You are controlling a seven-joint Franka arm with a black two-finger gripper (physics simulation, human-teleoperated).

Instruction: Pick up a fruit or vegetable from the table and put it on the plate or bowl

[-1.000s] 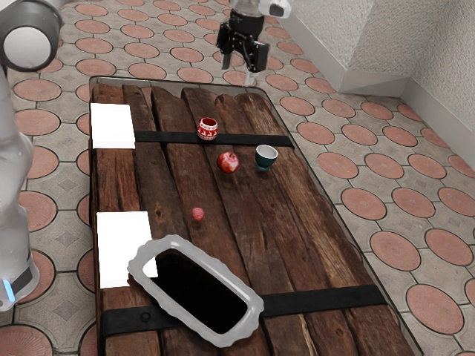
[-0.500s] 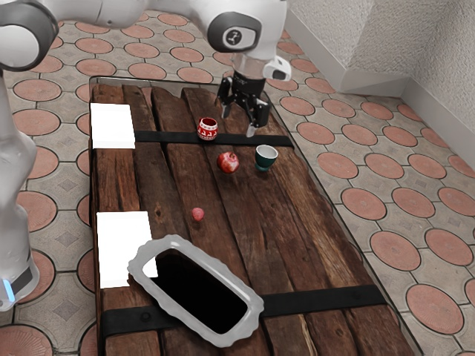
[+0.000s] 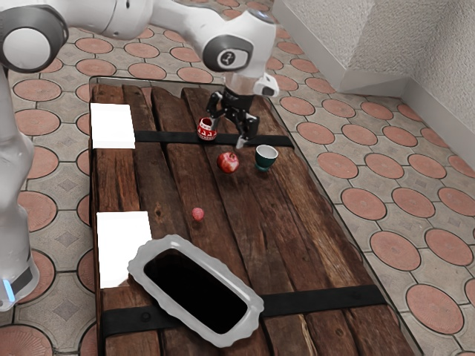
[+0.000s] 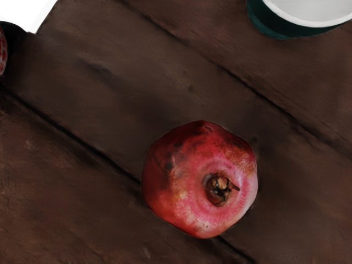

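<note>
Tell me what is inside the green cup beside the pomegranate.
The green cup shows a plain white inside with nothing visible in it. Its near wall covers the bottom, so that part cannot be checked.

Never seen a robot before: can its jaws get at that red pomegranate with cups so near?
Probably yes. The open jaws hang just above the pomegranate, and the green cup and red cup stand apart from it, leaving room.

You see a mottled red-and-pink round pomegranate, a dark-green cup with white interior, a red jar banded in white, and a grey-rimmed black oblong tray; the wooden plank table is dark brown.
</note>
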